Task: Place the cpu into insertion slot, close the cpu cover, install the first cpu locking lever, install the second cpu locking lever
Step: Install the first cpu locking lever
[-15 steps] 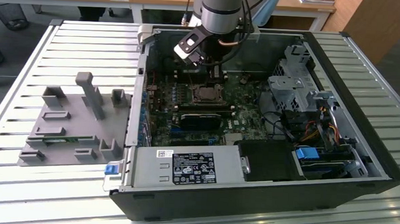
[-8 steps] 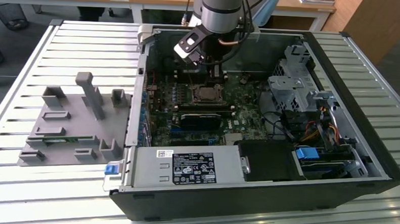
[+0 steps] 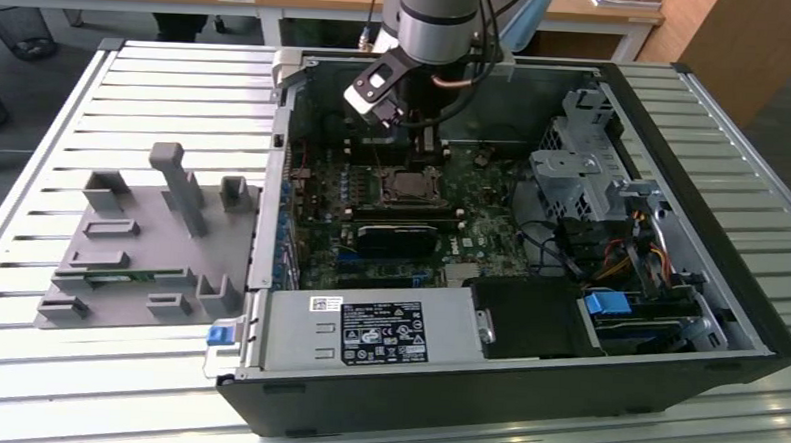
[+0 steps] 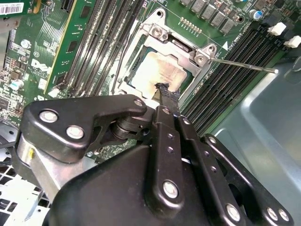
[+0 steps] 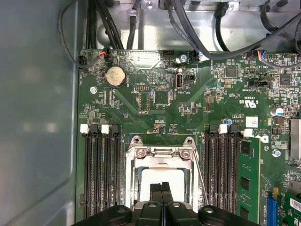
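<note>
**Exterior view, left to right.** A grey fixture (image 3: pixel 141 240) lies on the slatted table (image 3: pixel 175 72) at the exterior view's left. Just beside it stands the open computer case (image 3: pixel 495 386). Inside the case, the gripper (image 3: pixel 425 161) hangs directly over the insertion slot (image 3: pixel 408 185) on the green board. A metal drive cage (image 3: pixel 577 179) occupies the exterior view's right.

**Wrist views.** Memory slots (image 5: pixel 101 169) flank the socket. The cpu (image 5: pixel 162 175), pale-faced, sits in the socket and is framed by the cpu cover (image 5: pixel 162 153), which lies flat around it. A thin locking lever (image 5: pixel 202 181) slants up beside the cover. The fingers (image 5: pixel 156 188) are pressed together with nothing between them, their tips over the cpu face. Contact cannot be told.
</note>
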Motion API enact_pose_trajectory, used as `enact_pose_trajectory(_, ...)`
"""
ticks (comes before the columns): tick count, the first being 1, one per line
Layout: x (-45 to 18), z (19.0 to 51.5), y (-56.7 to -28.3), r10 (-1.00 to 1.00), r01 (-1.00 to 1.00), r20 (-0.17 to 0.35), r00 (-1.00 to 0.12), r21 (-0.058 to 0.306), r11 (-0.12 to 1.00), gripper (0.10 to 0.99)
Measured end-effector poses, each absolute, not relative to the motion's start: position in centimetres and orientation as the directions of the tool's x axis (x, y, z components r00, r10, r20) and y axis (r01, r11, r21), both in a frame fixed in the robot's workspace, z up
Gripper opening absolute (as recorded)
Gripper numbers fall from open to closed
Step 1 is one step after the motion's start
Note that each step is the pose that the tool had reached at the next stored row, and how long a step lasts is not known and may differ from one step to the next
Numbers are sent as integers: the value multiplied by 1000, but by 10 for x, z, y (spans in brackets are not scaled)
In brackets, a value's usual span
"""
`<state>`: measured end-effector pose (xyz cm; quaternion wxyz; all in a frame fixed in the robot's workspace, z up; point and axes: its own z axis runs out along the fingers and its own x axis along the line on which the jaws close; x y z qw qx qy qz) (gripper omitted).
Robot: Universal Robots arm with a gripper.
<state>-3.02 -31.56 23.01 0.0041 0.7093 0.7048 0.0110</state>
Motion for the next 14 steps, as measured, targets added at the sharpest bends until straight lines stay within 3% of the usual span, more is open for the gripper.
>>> enact_pose_trajectory(14,-30,233,-316,1000,1000,10,6,21,-6,106)
